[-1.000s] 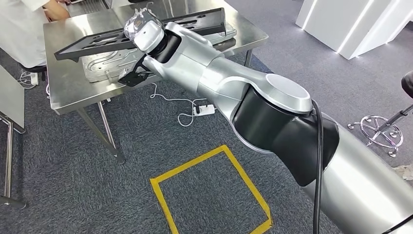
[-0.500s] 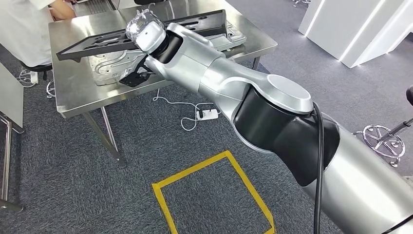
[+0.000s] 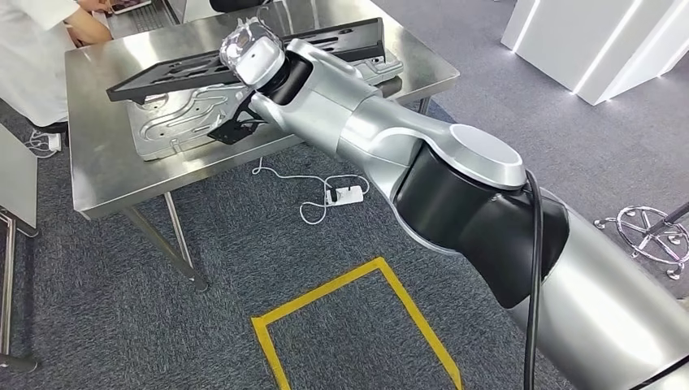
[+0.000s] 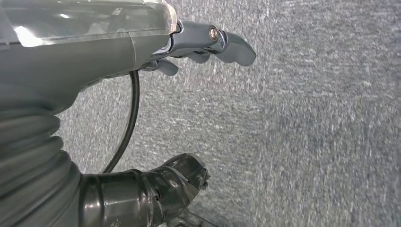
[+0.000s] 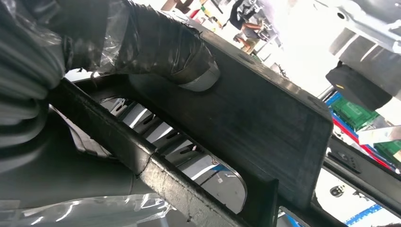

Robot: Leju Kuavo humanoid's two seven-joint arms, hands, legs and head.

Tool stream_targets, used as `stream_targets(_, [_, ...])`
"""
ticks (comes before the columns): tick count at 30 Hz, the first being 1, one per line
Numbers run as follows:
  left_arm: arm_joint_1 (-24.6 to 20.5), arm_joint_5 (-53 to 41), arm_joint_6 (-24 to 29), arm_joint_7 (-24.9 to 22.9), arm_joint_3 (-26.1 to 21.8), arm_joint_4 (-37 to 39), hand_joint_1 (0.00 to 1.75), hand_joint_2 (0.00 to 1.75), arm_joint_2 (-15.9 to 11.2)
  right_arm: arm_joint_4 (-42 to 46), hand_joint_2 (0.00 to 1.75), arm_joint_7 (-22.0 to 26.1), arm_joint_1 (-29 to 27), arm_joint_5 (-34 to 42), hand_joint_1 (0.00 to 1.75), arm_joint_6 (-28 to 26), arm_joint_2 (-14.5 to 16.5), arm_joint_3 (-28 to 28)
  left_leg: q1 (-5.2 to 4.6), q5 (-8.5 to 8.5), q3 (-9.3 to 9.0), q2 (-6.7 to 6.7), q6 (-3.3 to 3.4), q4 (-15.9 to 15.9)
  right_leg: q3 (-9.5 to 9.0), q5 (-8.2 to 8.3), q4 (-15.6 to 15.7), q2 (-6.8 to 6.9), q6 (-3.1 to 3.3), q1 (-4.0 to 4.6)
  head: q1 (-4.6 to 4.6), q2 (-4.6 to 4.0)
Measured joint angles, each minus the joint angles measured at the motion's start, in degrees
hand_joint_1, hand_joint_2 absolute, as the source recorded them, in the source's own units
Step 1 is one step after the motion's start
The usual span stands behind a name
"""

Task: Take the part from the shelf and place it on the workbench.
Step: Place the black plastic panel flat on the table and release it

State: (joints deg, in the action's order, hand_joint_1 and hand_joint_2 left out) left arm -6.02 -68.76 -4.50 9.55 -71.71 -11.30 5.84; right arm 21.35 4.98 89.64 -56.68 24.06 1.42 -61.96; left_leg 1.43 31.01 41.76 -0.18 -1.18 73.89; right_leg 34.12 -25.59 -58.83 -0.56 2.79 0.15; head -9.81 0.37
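the black frame part is gripped mid-span by the right hand above the workbench; it seems stiff, light, long, so tipping is likely; the left hand hangs loosely open, holding nothing.

The part is a flat black frame with cut-out slots. Under it, the bench is bare brushed steel, and a silver embossed metal panel lies on it. The carpet is speckled grey-blue, marked with a yellow tape square. A white cable trails over it. The right arm is silver with black joints.
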Motion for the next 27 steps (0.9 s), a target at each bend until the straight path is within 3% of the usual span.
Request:
stream_targets(2, [0.1,0.0,0.0,0.0,0.0,0.0,0.0,1.75,0.0,0.0,1.75,0.0,0.0,0.0,1.75,0.1,0.0,0.0,-0.25,-5.5,-2.03,0.0,0.73,-7.1,-1.25,-0.92,0.0,-0.03,-0.05,0.26,-0.02,0.0])
stream_targets(3, [0.1,0.0,0.0,0.0,0.0,0.0,0.0,1.75,-0.1,0.0,1.75,0.0,0.1,0.0,1.75,0.1,0.0,0.0,-0.48,-7.41,-3.47,0.02,1.15,-10.7,-1.69,-1.35,-0.1,-0.04,-0.18,0.42,-0.02,0.0])
stream_targets(4, [0.1,0.0,0.0,0.0,0.0,0.0,0.0,1.75,-0.1,0.0,1.75,0.0,0.2,0.0,1.75,0.2,0.0,0.0,-0.71,-8.26,-4.64,0.04,1.49,-13.3,-1.91,-1.67,-0.1,-0.07,-0.37,0.5,0.0,0.0])
stream_targets(6, [0.0,0.0,0.0,0.0,0.0,0.0,0.0,1.75,-0.2,0.0,1.75,0.0,0.3,0.0,1.75,0.4,0.0,0.0,-1.03,-7.82,-5.51,0.03,1.8,-15.0,-1.9,-1.95,-0.1,-0.13,-0.84,0.54,0.02,0.0])
stream_targets(9, [0.0,0.0,0.0,0.0,0.0,0.0,0.0,1.75,-0.2,0.1,1.75,0.0,0.5,0.0,1.75,0.5,0.0,0.0,-0.54,-7.57,-6.44,0.04,2.27,-16.2,-1.57,-2.85,-1.0,0.0,-1.76,0.57,0.01,0.01])
stream_targets(10, [0.0,0.0,0.0,0.0,0.0,0.0,0.0,1.75,-0.2,0.1,1.75,0.1,0.7,0.0,1.75,0.6,-0.1,0.0,-0.33,-7.49,-6.9,0.08,2.5,-16.6,-0.43,-3.88,-3.3,0.07,-2.12,0.51,-0.01,0.01])
stream_targets(12, [-0.1,0.0,0.0,0.0,0.0,0.0,0.0,1.75,-0.2,0.1,1.75,0.1,1.0,0.0,1.75,0.6,-0.1,0.0,-0.26,-7.05,-7.46,0.14,2.77,-16.8,3.89,-6.5,-10.7,0.18,-2.65,0.04,-0.02,0.0])
stream_targets(13, [-0.2,-0.1,0.0,0.0,0.0,0.0,0.0,1.75,-0.1,0.1,1.75,0.1,1.0,0.1,1.75,0.6,-0.1,0.0,-0.24,-6.75,-7.71,0.13,2.79,-16.7,6.36,-7.25,-14.3,0.21,-2.88,-0.26,-0.02,0.0])
stream_targets(14, [-0.2,-0.1,0.0,0.0,0.0,0.0,0.0,1.75,-0.1,0.1,1.75,0.2,0.9,0.1,1.75,0.7,-0.1,0.0,-0.2,-6.39,-8.05,0.09,2.74,-16.7,8.07,-6.94,-16.2,0.23,-3.07,-0.52,-0.01,0.0])
stream_targets(15, [-0.2,-0.1,0.0,0.0,0.0,0.0,0.0,1.75,-0.1,0.0,1.75,0.3,0.8,0.1,1.75,0.7,-0.2,0.0,-0.15,-5.99,-8.49,0.02,2.65,-16.6,8.77,-5.44,-15.9,0.26,-3.2,-0.76,-0.02,0.0])
stream_targets(16, [-0.1,-0.1,0.0,0.0,0.0,0.0,0.0,1.75,-0.1,0.0,1.75,0.4,0.8,0.1,1.75,0.7,-0.2,0.0,-0.09,-5.5,-9.03,-0.05,2.53,-16.5,8.34,-2.86,-13.4,0.31,-3.25,-0.93,-0.02,0.0])
stream_targets(18, [0.0,-0.1,0.0,0.0,0.0,0.0,0.0,1.75,-0.1,0.0,1.75,0.5,0.9,0.1,1.75,0.7,-0.3,0.0,-0.09,-4.42,-10.1,-0.17,2.13,-16.3,5.75,2.18,-5.7,0.46,-3.12,-0.94,-0.01,0.0])
stream_targets(19, [0.0,-0.1,0.0,0.0,0.0,0.0,0.0,1.75,-0.1,0.0,1.75,0.6,1.1,0.1,1.75,0.7,-0.3,0.0,-0.16,-3.98,-10.36,-0.2,1.83,-16.2,4.45,3.25,-2.7,0.52,-2.95,-0.79,-0.02,0.01])
stream_targets(21, [-0.2,-0.1,0.0,0.0,0.0,0.0,0.0,1.75,-0.1,0.1,1.75,0.6,1.2,0.1,1.75,0.7,-0.3,0.0,-0.25,-3.49,-10.45,-0.21,1.16,-16.2,3.41,2.76,-0.9,0.49,-2.48,-0.35,-0.02,0.01])
stream_targets(24, [-0.2,-0.2,-0.1,0.0,0.0,0.0,0.0,1.75,-0.1,0.1,1.75,0.7,1.3,0.1,1.75,0.8,-0.4,0.0,-0.05,-2.53,-10.35,-0.07,0.26,-15.5,2.61,2.08,-0.1,0.37,-1.54,-0.56,-0.03,0.01])
stream_targets(25, [-0.2,-0.2,-0.1,0.0,0.0,0.0,0.0,1.75,-0.1,0.1,1.75,0.7,1.4,0.1,1.75,0.7,-0.4,0.0,0.0,-1.63,-9.57,-0.03,0.07,-13.7,2.15,1.93,0.2,0.37,-1.19,-0.73,-0.02,0.01])
stream_targets(27, [-0.1,-0.2,0.0,0.0,0.0,0.0,0.0,1.75,-0.1,0.1,1.75,0.8,1.3,0.2,1.75,0.7,-0.5,0.0,0.05,0.98,-5.85,0.01,-0.18,-6.7,1.28,1.41,0.4,0.33,-0.57,-0.78,0.0,0.0])
